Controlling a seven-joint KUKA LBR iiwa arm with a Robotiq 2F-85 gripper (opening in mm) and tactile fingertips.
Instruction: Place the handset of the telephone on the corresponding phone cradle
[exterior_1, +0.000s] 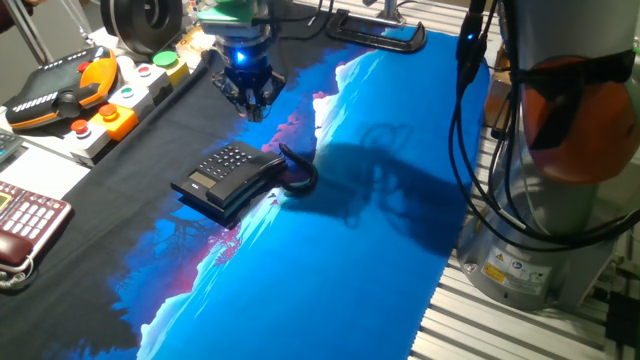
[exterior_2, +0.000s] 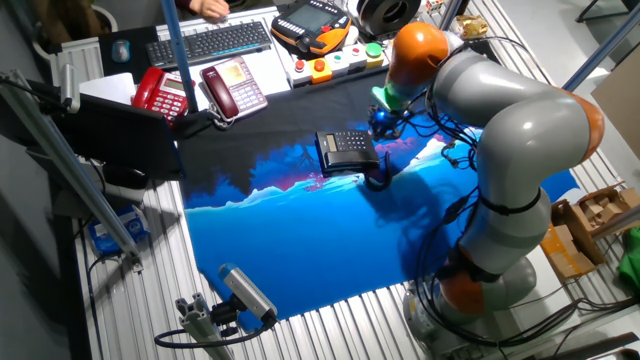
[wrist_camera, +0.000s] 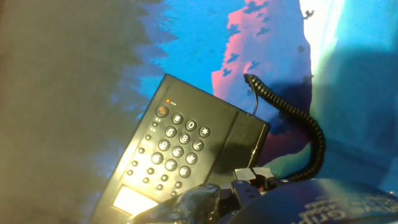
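The black telephone (exterior_1: 222, 172) sits on the blue and black cloth, and also shows in the other fixed view (exterior_2: 345, 150) and in the hand view (wrist_camera: 174, 155). The black handset (exterior_1: 256, 186) lies along the keypad's side in the phone cradle (wrist_camera: 241, 146). Its coiled cord (exterior_1: 303, 176) curls off to the right of the base (wrist_camera: 313, 134). My gripper (exterior_1: 252, 104) hovers above and behind the phone, apart from it, closed and empty. Its fingertips (wrist_camera: 249, 182) show at the bottom of the hand view.
A dark red phone with pale keys (exterior_1: 25, 225) lies at the left edge. In the other fixed view two red phones (exterior_2: 232, 85) sit by a keyboard (exterior_2: 210, 42). An orange teach pendant (exterior_1: 60, 90) and a button box (exterior_1: 130, 100) stand behind. The robot base (exterior_1: 560, 170) is at the right.
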